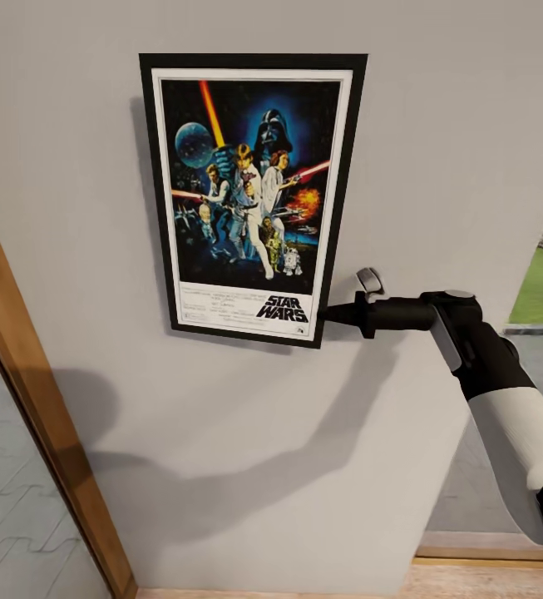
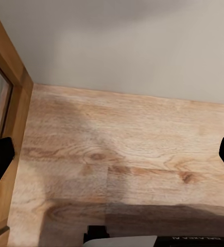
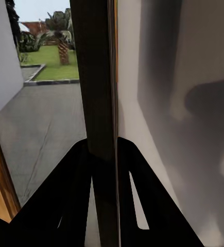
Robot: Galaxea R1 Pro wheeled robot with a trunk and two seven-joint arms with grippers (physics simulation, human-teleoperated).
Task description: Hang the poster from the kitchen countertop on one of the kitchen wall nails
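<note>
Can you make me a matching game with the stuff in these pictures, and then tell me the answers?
Things:
1. poster
2. right gripper
3. left gripper
4. door frame

Matches:
A. hangs open over the wood floor
B. held just off the white wall
C. wooden, at the wall's left edge
D. clamped on the poster's lower right corner

Pairs: 1-B, 2-D, 3-A, 4-C

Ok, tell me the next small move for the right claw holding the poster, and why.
Probably keep the right claw closed and ease the poster to the wall and its nail. The poster is still held off the wall, upright, with the claw pinching its lower right edge; the right wrist view shows the frame edge clamped between the fingers. The nail itself is hidden, so keep holding it and watch for slipping.
</note>
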